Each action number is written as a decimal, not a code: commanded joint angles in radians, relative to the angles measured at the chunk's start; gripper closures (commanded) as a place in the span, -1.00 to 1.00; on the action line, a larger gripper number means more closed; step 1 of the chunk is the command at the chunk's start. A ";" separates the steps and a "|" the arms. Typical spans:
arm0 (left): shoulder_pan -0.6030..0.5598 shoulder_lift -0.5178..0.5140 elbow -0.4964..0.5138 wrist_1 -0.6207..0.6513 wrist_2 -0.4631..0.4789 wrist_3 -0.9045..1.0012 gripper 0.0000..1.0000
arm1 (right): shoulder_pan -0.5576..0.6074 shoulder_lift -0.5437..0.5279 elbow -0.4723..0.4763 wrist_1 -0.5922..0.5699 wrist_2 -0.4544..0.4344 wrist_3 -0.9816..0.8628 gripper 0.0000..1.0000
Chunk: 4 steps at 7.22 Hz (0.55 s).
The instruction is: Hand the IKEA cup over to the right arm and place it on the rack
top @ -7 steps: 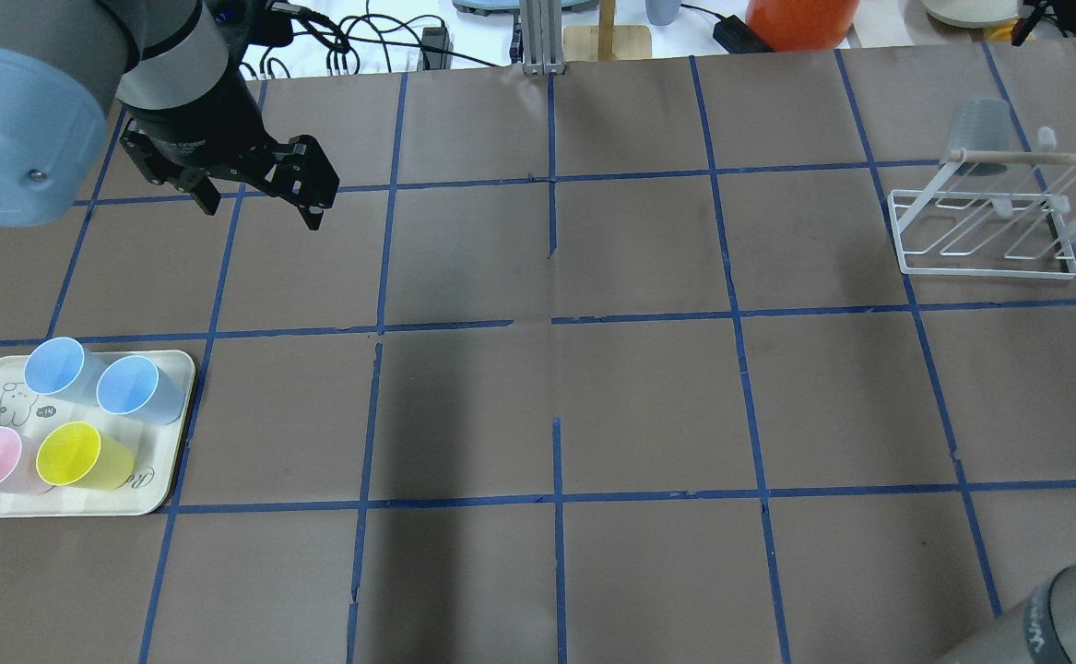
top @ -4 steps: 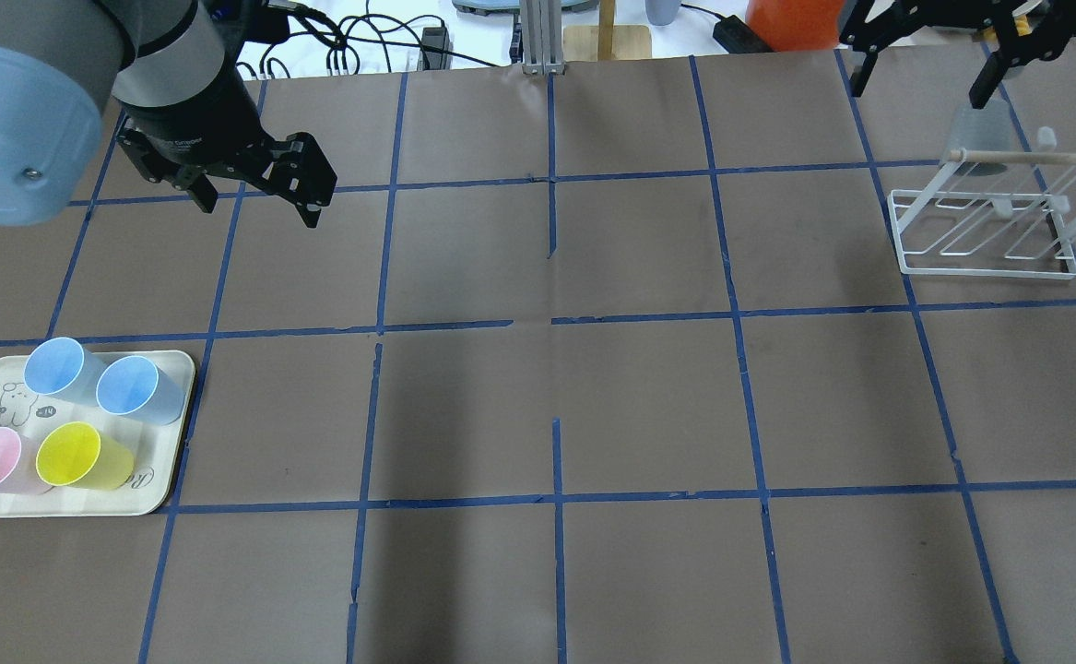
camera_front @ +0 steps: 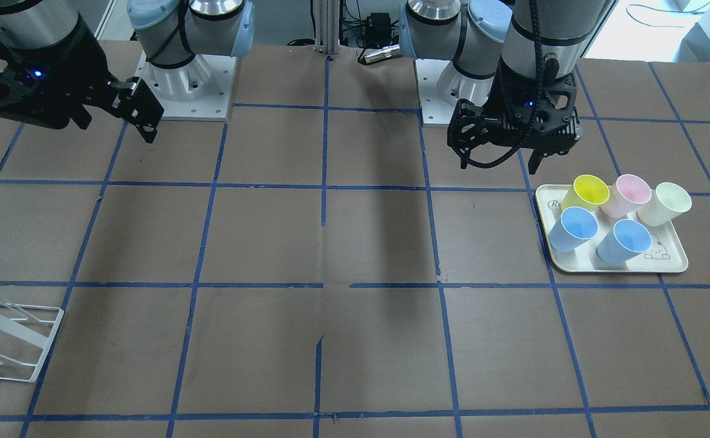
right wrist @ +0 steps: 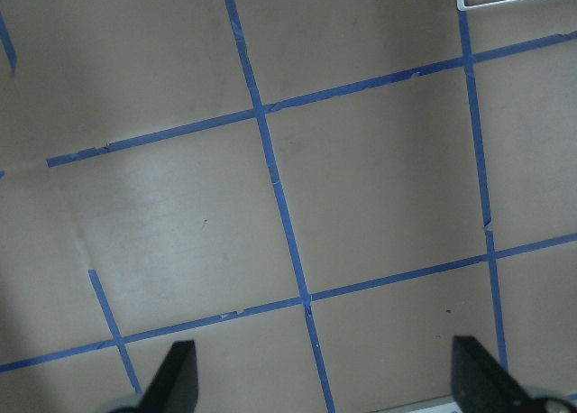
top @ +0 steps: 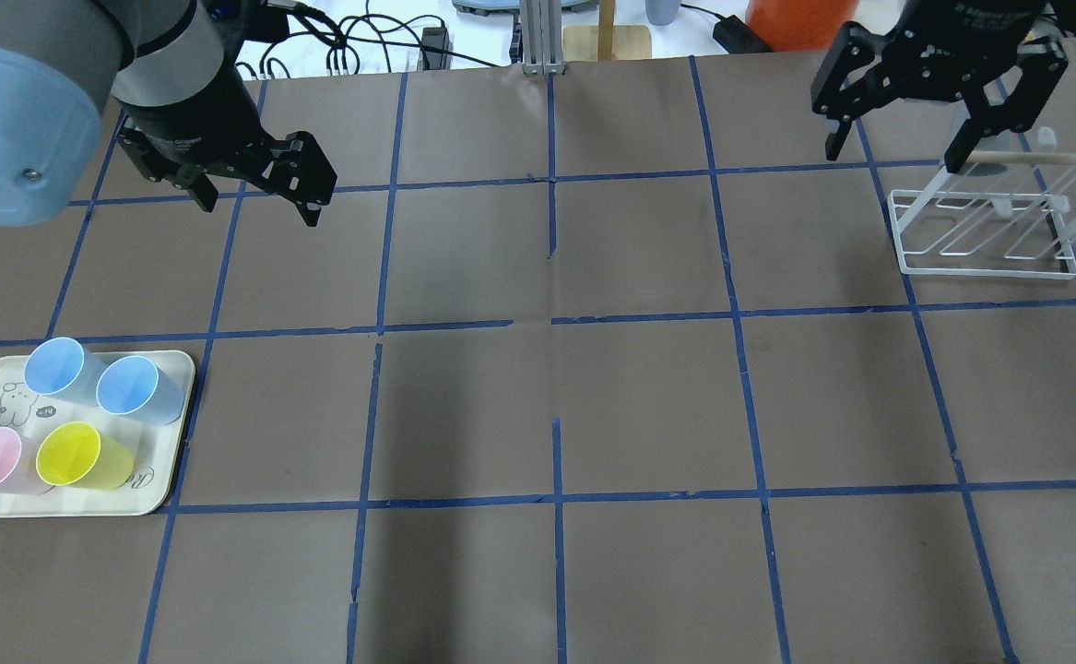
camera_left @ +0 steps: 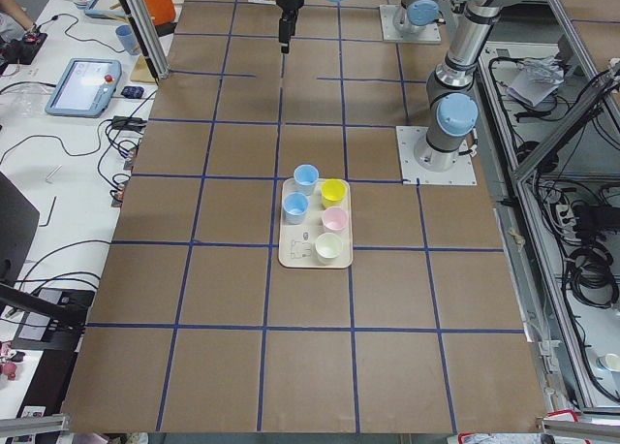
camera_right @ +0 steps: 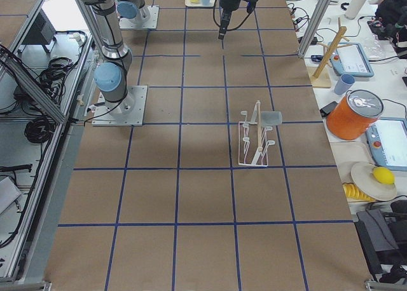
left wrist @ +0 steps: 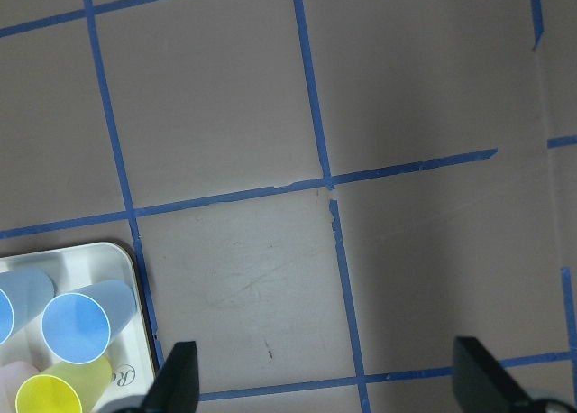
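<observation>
1. The IKEA cup (camera_right: 270,118) rests at the top of the rack (camera_right: 254,143), by one end of its wooden dowel (top: 1045,158), as the exterior right view shows.
2. The right gripper (top: 897,148) hangs in the air by that end of the rack. Its jaws are spread and nothing is between them. It does not touch the cup.
3. The overhead view hides the cup behind this gripper, or nearly so; I cannot make it out there. The front-facing view shows it as a grey shape at the picture's left edge, against the rack's wires.
4. The right wrist view shows both fingertips (right wrist: 180,377) wide apart over bare table (right wrist: 361,188), with a corner of the rack's white frame at the top.
5. The left gripper (top: 259,205) is also spread and empty, above the table just beside the tray (camera_front: 674,263). It is well apart from the rack.
6. Count:
   - one grey cup, one rack and one tray;
   - five cups on the tray: two light-blue cups (camera_front: 577,226), one yellow cup (camera_front: 589,190), one pink cup (camera_front: 631,191) and one cream-white cup (camera_front: 668,201).
7. The overhead view cuts off the cream-white one at its left edge.
</observation>
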<state>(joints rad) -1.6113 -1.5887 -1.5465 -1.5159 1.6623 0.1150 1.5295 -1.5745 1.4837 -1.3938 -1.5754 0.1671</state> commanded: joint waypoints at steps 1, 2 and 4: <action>0.046 0.003 0.022 -0.009 -0.015 0.002 -1.00 | 0.049 -0.031 0.030 -0.017 0.008 -0.003 -1.00; 0.059 0.012 0.020 -0.010 -0.028 0.002 -1.00 | 0.049 -0.042 0.046 -0.016 0.005 -0.047 -1.00; 0.086 0.032 0.006 -0.015 -0.088 0.000 -1.00 | 0.032 -0.042 0.046 -0.019 -0.008 -0.080 -1.00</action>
<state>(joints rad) -1.5430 -1.5688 -1.5315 -1.5275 1.5980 0.1155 1.5711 -1.6140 1.5299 -1.4137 -1.5734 0.1044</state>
